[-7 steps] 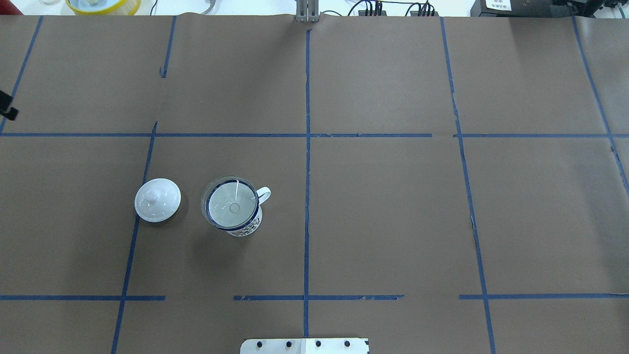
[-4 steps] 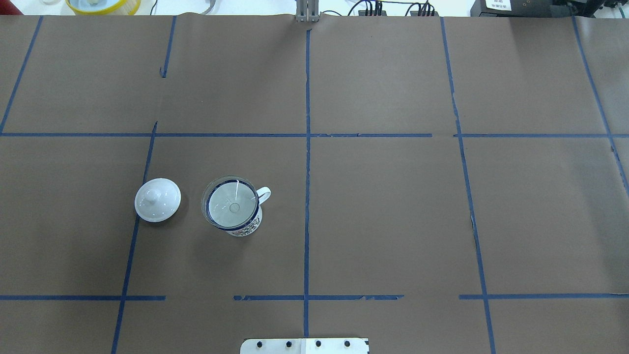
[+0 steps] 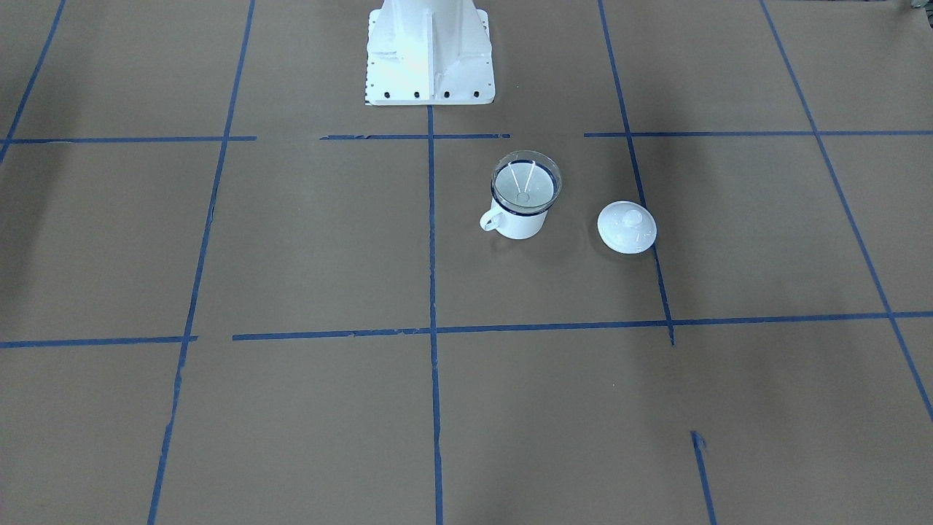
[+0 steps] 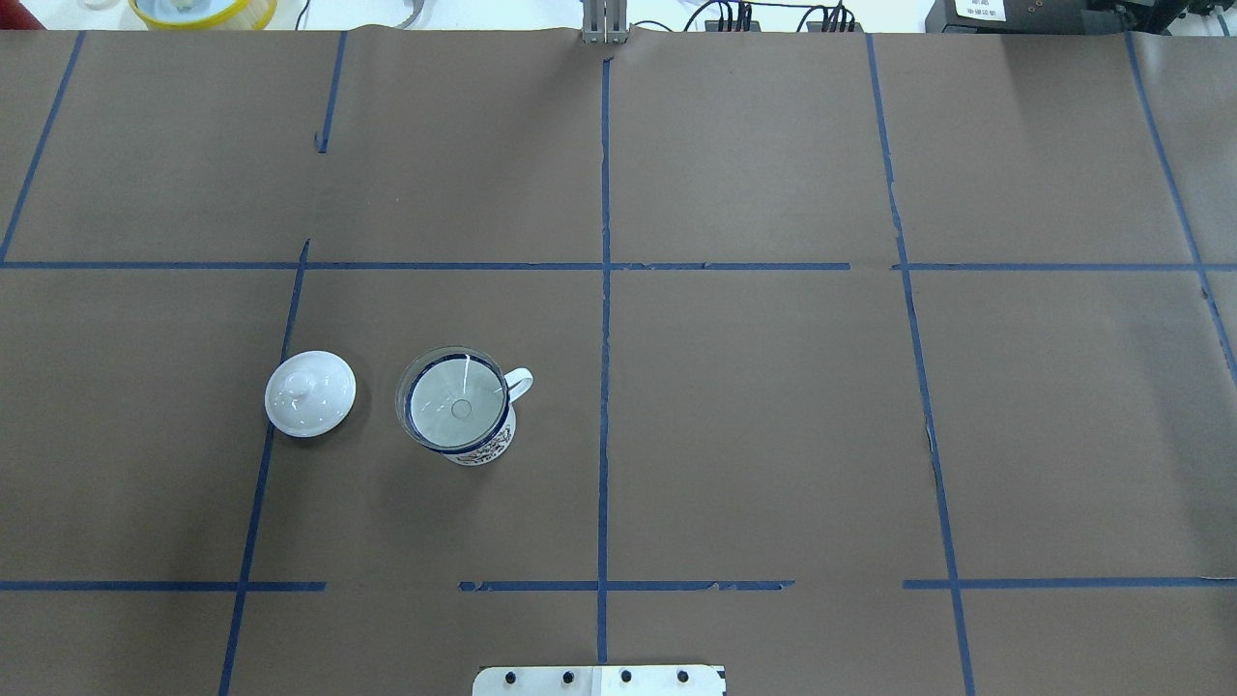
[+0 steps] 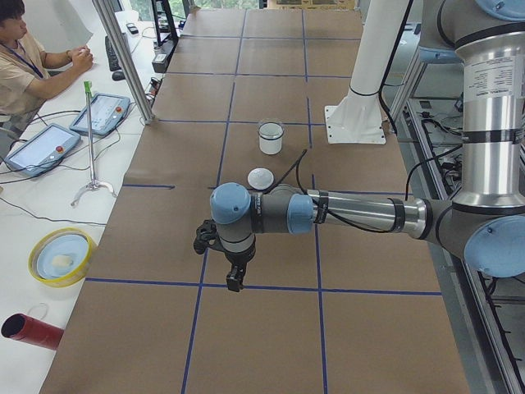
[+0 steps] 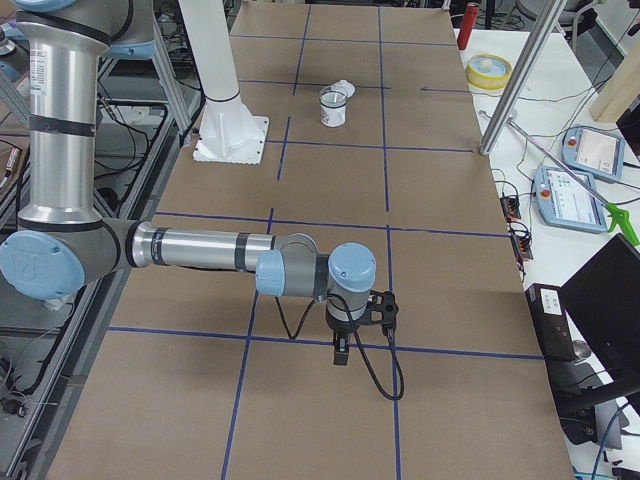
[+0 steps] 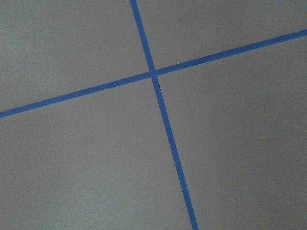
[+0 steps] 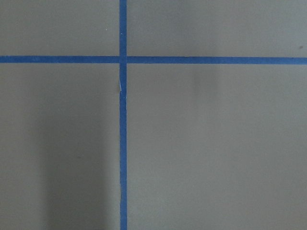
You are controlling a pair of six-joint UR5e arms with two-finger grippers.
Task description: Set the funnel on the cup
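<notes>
The small clear plastic funnel (image 4: 454, 401) sits upright in the mouth of the white enamel mug with a dark blue rim (image 4: 486, 451), its wide round cone resting on the rim. In the overhead view the mug's loop handle points to 2 o'clock. A glossy round white knobbed lid (image 4: 310, 393) lies apart at the mug's 9 o'clock. All of this stands on matte brown paper (image 4: 773, 406) gridded with blue tape.

In the exterior left view the left gripper (image 5: 235, 283) hangs well apart from the funnel, at its 6 o'clock. In the exterior right view the right gripper (image 6: 341, 355) is likewise far off at 6 o'clock. Whether either is clenched or released cannot be told.
</notes>
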